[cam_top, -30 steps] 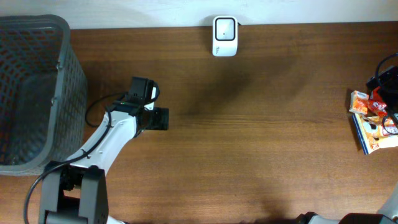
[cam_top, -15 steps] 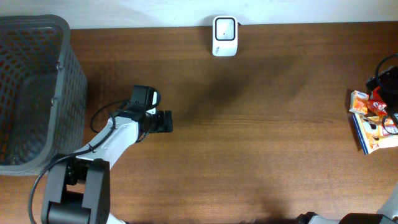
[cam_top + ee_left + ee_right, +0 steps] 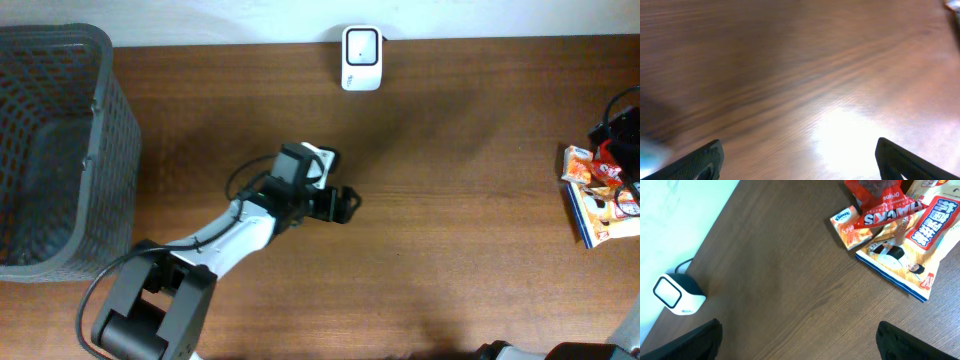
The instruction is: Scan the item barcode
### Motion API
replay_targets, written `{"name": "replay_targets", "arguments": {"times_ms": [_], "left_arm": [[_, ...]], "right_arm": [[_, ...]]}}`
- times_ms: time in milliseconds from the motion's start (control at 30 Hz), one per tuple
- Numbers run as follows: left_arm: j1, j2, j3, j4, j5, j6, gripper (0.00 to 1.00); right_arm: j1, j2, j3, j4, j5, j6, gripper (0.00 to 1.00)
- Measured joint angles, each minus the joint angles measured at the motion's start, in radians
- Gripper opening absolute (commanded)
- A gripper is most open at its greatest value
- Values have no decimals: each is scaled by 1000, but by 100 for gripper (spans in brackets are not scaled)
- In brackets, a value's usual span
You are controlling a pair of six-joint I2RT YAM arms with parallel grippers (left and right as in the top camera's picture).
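Nothing has been scanned yet, as I judge it: no item is in either hand.

Nearest the robot, the left gripper hangs over bare brown wooden table, on the robot's side of the small white box-shaped scanner and well apart from it. Its jaws stand wide and empty, and the left wrist view shows only wood grain between them.

Far to the scanner's right, at the table's edge, lies the pile of snack packets to be scanned. It holds a red crinkled bag, a small orange carton and a flat white pack with a blue border. The right gripper hovers near this pile with its jaws spread and touches nothing.

Well to the scanner's left stands a grey mesh plastic basket; nothing shows inside it.

Farthest back, the scanner sits at the table's far edge with nothing in front of its window. What is left is to pick a packet, carry it there and show its barcode.
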Motion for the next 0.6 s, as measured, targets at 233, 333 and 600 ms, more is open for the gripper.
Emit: {"name": "replay_targets", "arguments": {"times_ms": [233,333,600], "left_arm": [[-78,1,31,-64,13,-28,84],[-47,-1,128,-259,-65,-31,68],[72,-38,223,-457,-422,-54,29]], "right_arm": [[0,0,0,0,0,-1,98],[0,0,0,0,0,-1,98],[0,0,0,0,0,-1,98]]}}
